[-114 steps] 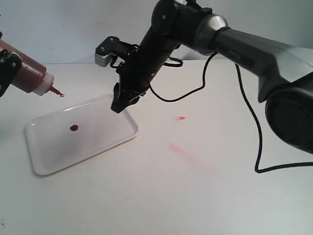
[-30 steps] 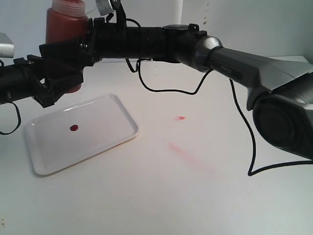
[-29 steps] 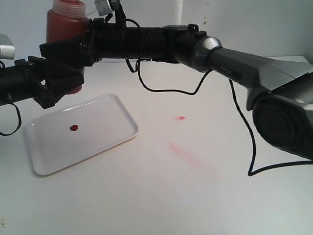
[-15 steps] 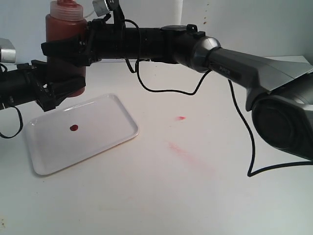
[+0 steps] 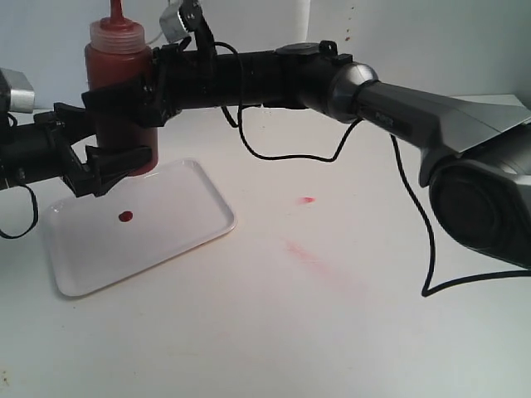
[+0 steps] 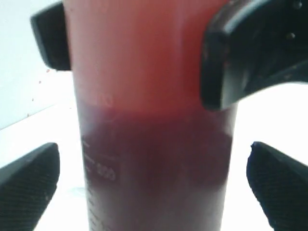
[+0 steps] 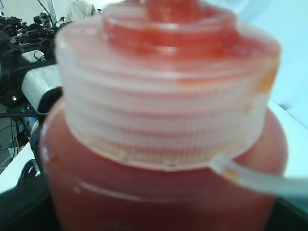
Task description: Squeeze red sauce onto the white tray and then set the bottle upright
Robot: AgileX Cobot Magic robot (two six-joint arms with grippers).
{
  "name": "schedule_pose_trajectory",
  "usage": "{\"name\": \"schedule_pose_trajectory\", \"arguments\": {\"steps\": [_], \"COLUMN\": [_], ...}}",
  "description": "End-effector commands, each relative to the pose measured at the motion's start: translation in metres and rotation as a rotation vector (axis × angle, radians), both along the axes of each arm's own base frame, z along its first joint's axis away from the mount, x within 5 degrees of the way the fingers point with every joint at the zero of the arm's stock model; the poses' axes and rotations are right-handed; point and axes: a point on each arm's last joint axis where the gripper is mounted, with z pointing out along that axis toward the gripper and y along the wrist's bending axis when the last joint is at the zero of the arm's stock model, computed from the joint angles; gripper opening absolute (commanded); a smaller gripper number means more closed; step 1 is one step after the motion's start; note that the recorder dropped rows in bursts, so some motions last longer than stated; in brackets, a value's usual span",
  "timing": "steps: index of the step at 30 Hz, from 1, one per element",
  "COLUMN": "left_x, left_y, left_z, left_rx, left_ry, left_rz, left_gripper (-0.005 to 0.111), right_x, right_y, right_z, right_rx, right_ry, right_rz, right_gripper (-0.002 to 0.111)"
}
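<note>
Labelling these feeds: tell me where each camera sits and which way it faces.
Exterior: off the arms, looking down on the tray; left arm and right arm show.
Left wrist: facing the bottle's side; left pincer and right pincer show.
Right wrist: close on the bottle's cap; right pincer barely shows.
All share the bottle.

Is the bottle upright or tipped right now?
Upright: the bottle has vertical sides and its nozzle points straight up. Whether its base rests on the table cannot be told.
</note>
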Motion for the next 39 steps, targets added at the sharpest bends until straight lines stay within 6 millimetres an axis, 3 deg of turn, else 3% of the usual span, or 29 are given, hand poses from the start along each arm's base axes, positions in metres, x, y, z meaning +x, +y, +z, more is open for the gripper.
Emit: {"name": "schedule_pose_trajectory", "arguments": {"steps": [1, 5, 9, 14, 18, 21, 27, 30, 39], "left_x": [0.001, -0.001, -0.002, -0.003, -0.003, -0.003, -0.003, -0.003, -0.003], "left_y": [0.0, -0.001, -0.001, -0.002, -0.002, -0.002, -0.002, -0.002, -0.002], "left_z": [0.0, -0.002, -0.003, -0.004, -0.004, -0.004, -0.004, -0.004, -0.004], "left_rx": [-0.005, 0.017, 0.023, 0.037, 0.037, 0.037, 0.037, 0.04, 0.04], "left_ry": [0.007, 0.011, 0.011, 0.014, 0.014, 0.014, 0.014, 0.011, 0.011], "left_rz": [0.005, -0.025, -0.036, -0.053, -0.053, -0.053, -0.053, -0.054, -0.054], "left_gripper": [0.105, 0.105, 0.105, 0.105, 0.105, 0.105, 0.105, 0.105, 0.105], "right_x": [0.009, 0.018, 0.038, 0.061, 0.078, 0.088, 0.099, 0.1, 0.099], "right_y": [-0.017, -0.055, -0.103, -0.155, -0.201, -0.229, -0.254, -0.259, -0.272], "right_z": [0.015, 0.019, 0.02, 0.02, 0.012, -0.004, -0.048, -0.061, -0.069], "right_rx": [0.054, -0.028, -0.173, -0.192, -0.207, -0.22, -0.236, -0.246, -0.353], "right_ry": [-0.006, -0.077, -0.118, -0.104, -0.085, -0.05, 0.023, 0.028, -0.003], "right_rz": [-0.019, 0.056, -0.016, -0.124, -0.213, -0.263, -0.298, -0.301, -0.287], "right_gripper": [0.0, 0.0, 0.0, 0.0, 0.0, 0.0, 0.0, 0.0, 0.0]}}
